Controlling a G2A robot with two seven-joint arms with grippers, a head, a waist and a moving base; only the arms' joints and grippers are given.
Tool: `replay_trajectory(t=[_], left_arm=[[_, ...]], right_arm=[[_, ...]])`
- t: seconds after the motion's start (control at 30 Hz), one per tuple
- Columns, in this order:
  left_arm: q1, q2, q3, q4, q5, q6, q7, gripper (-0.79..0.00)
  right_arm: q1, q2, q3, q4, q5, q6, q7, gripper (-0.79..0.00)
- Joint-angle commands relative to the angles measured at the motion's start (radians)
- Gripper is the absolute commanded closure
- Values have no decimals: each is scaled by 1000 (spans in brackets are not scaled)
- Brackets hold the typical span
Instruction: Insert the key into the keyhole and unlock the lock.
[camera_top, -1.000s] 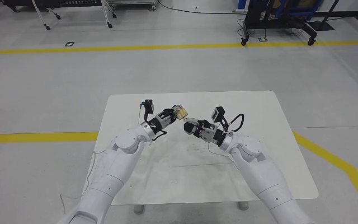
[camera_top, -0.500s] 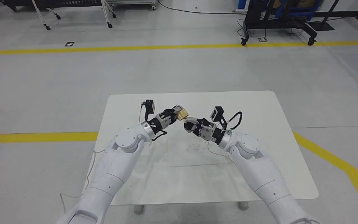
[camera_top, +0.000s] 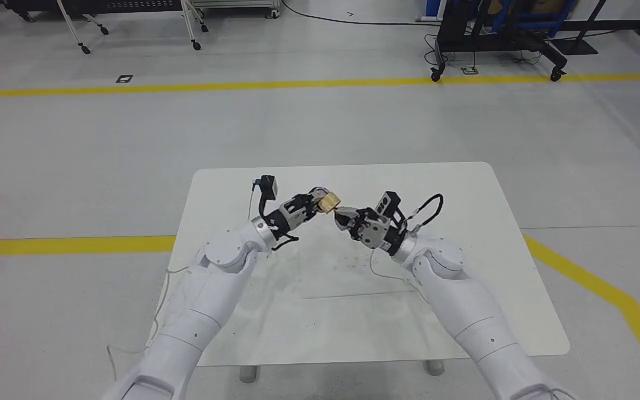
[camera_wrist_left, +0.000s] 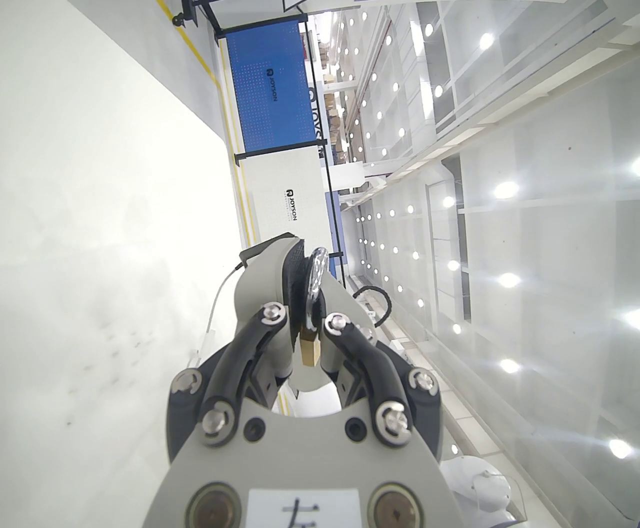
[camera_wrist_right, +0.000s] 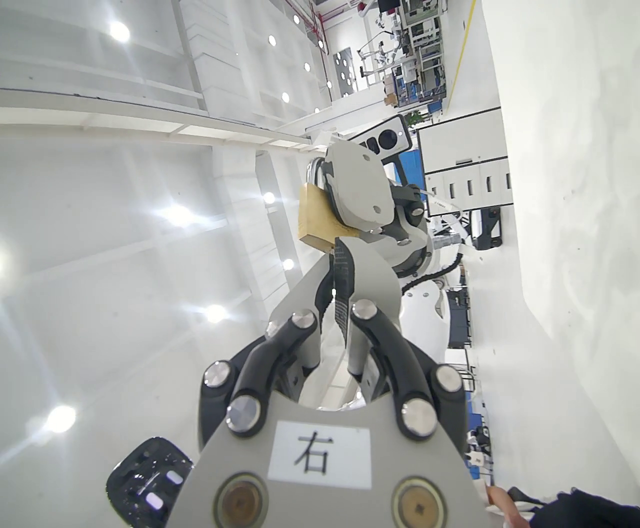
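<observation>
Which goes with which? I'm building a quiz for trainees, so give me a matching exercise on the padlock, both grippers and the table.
Things:
1. padlock
2. left gripper
3. right gripper
4. table

States:
A. white, beneath both arms
B. shut, tip close by the padlock's body
C. brass-coloured, held above the table
D. shut on the padlock

Pairs: 1-C; 2-D; 3-B; 4-A
</observation>
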Motion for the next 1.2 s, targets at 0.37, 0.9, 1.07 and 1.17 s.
replay_trajectory(t=[0.37, 0.9, 1.07, 1.17], left_arm=[[44, 5, -4, -56, 158, -208, 121, 0], [49, 6, -11, -59, 96, -188, 91, 0], [43, 6, -18, -48, 57, -157, 69, 0], [37, 5, -19, -38, 69, -123, 95, 0]], right_arm=[[38, -5, 14, 88, 232, 232, 188, 0], [34, -1, 12, 71, 150, 149, 145, -305], [18, 8, 27, 32, 37, 47, 59, -409], [-4, 20, 55, -16, -46, -13, -5, -520]])
